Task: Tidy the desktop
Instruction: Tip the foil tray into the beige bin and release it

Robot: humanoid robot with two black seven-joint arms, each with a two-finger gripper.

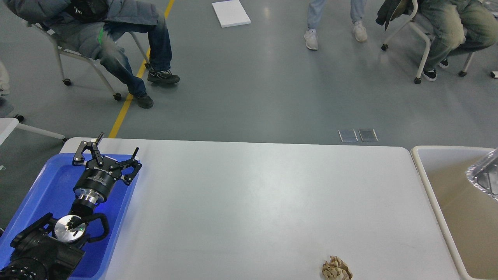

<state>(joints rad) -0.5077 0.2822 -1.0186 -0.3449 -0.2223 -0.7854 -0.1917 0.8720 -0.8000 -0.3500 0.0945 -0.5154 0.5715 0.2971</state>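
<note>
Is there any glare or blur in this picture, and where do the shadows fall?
Head view: soft glare on the desktop and on the floor beyond; sharp focus on the left gripper, fingers spread open above the blue tray; only a faint shadow beside the crumpled paper; no motion blur.

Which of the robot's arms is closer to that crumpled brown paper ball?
Right, just beyond the picture's right edge: the left gripper hovers over the blue tray, far across the desktop from the paper ball. The right arm isn't visible.

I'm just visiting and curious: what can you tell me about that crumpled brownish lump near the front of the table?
The crumpled lump looks like wadded tan-brown paper, full of creases and folds. It lies on the desktop, near its front edge and right of centre, its bottom cut off by the picture's edge. Nothing else touches it.
</note>
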